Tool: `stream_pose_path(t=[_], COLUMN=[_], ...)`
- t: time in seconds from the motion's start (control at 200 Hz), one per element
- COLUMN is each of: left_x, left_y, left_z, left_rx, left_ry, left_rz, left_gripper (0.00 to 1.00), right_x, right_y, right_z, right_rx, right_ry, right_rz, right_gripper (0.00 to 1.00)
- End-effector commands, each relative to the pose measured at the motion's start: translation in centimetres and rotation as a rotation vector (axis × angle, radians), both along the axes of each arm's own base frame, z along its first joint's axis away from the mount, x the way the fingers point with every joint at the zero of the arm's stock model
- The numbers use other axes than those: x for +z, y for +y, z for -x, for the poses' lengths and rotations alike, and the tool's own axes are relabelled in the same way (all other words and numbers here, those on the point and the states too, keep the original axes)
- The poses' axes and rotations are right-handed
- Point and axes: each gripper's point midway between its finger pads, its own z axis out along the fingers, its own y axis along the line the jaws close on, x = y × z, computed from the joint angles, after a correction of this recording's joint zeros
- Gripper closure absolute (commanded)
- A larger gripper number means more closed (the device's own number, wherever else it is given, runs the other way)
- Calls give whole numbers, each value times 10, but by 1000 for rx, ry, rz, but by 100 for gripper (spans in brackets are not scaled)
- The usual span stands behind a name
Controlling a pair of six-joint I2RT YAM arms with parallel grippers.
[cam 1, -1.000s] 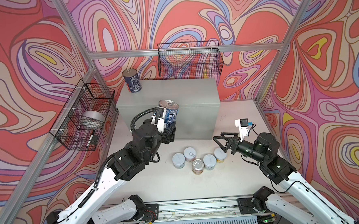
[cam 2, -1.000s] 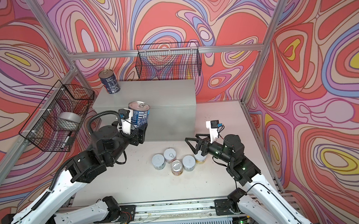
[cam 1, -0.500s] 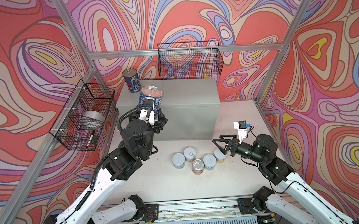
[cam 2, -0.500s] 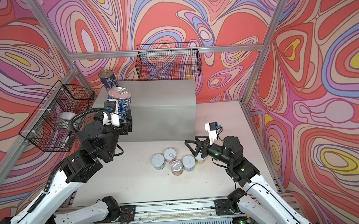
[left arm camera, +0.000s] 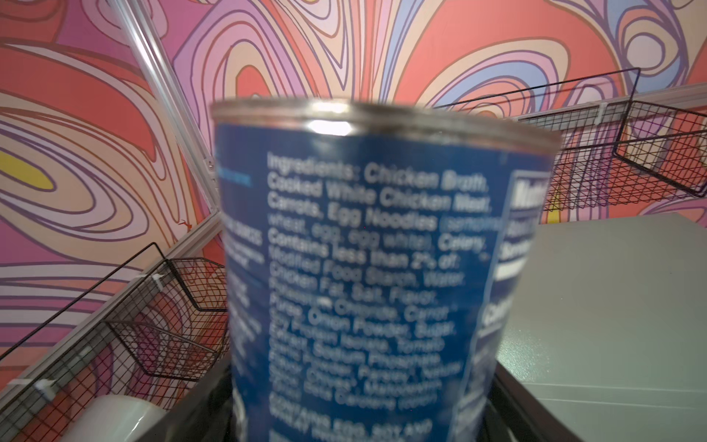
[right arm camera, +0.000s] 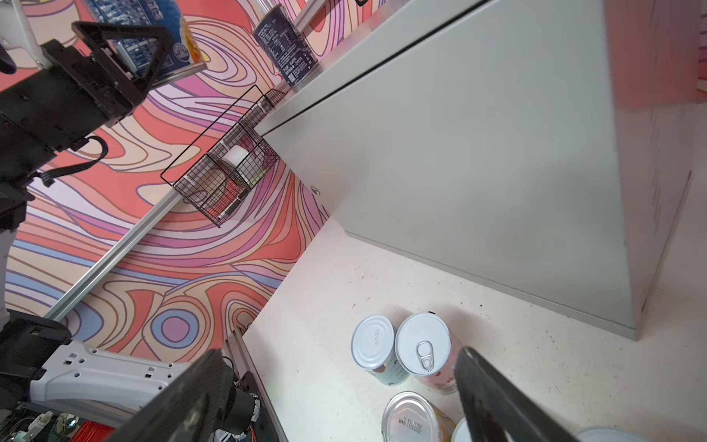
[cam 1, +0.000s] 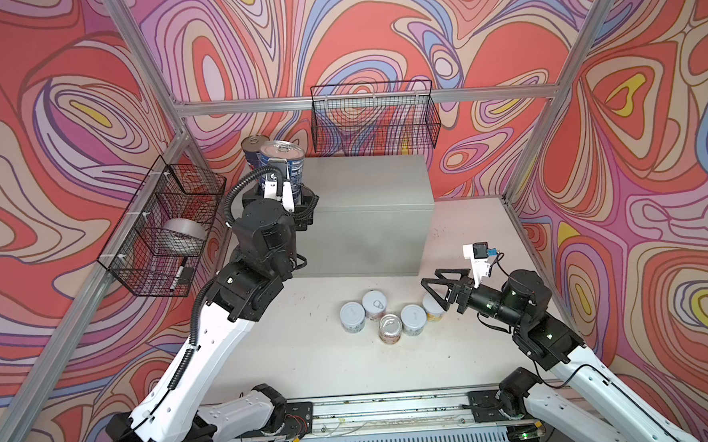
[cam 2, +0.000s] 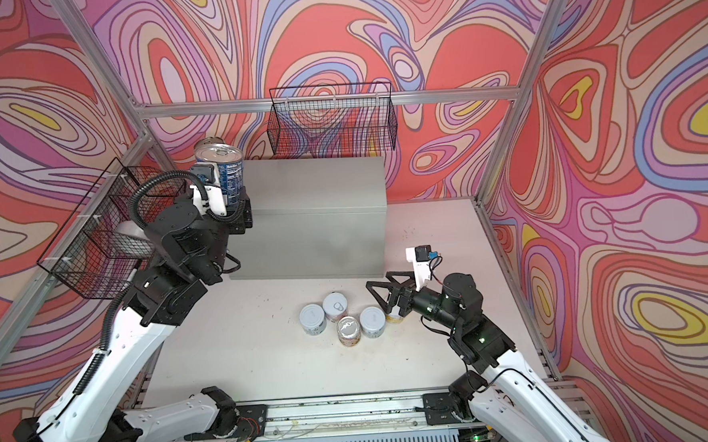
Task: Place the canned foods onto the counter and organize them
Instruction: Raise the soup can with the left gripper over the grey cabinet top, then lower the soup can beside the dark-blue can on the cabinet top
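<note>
Two tall blue cans are showing at upper left: the rear can (cam 1: pixel 252 146) is standing on a back corner of the grey desk (cam 1: pixel 367 188), and the held can (cam 1: pixel 284 159) is being gripped upright by the left hand (cam 1: pixel 286 192) just in front of it, likely to pair them. The right hand (cam 1: pixel 435 286) is gaping wide by five short cans (cam 1: pixel 390 318) at lower centre.

Both top views looked steeply down from high above the near edge of the table (cam 1: pixel 309 357) toward the back wall (cam 1: pixel 376 33), far enough to take in the whole counter (cam 1: pixel 367 184) and all the short cans (cam 2: pixel 312 317). The left wrist view sat so close behind a blue-labelled can (left arm camera: pixel 363 268) that its print blurred. The right wrist view, rolled sideways, looked low across the table at the short cans and the counter's front, which both top views also showed.
</note>
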Motion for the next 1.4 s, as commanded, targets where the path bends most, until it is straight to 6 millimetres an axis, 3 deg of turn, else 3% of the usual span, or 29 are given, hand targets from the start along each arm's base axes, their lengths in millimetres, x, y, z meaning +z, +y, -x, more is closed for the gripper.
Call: stream_pose_path(t=[0.0,0.29,0.586,0.821,1.247,1.397], left_x=[50,34,25,14,-23,-33], left_y=[6,4,-14,-28,-23,-31], left_z=[2,-44,-85,-109,-149,-162], left_rx=[-65,-92,-177,-231,-238,-267], left_ry=[-149,-108,-100,-101,-74,-58], left_rz=[137,175,159,135,142,134], left_gripper=[60,60,61,62,62,62], right_x=[-6,-9,-15,-17,-27,-30], right_y=[-1,0,-1,-2,-5,-5], right_z=[2,0,-3,-6,-13,-15], right_rx=[-2,-4,-19,-31,-66,-78], right_ry=[-1,4,31,44,72,80], right_rz=[19,31,16,18,43,44], right_gripper=[4,4,4,4,4,4])
